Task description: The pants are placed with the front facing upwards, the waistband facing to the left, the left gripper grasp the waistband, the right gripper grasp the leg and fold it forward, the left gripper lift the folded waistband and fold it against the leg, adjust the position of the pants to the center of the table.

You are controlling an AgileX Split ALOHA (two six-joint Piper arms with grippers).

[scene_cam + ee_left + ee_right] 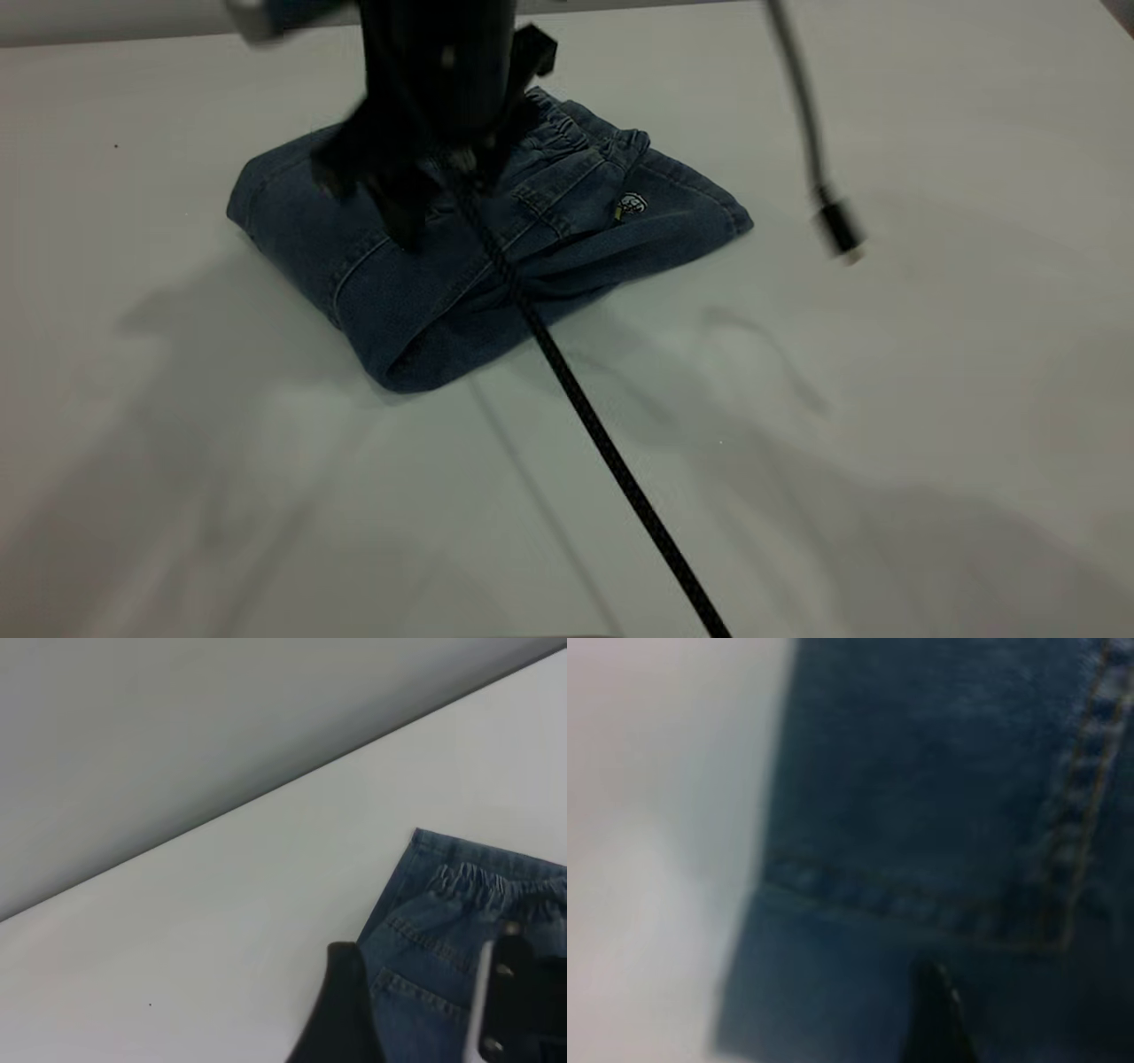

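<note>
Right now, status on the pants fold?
Left gripper open, high up and away from folded blue denim pants. Right gripper close against denim. Black braided cable crosses over pants.

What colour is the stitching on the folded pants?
Tan-gold stitching on dark blue denim pants; clearest in the right wrist view.

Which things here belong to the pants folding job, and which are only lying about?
Job: folded blue denim pants; left gripper high up and away from them; right gripper at the denim; white table.
Lying about: black braided cable; dangling grey cable with plug.
</note>
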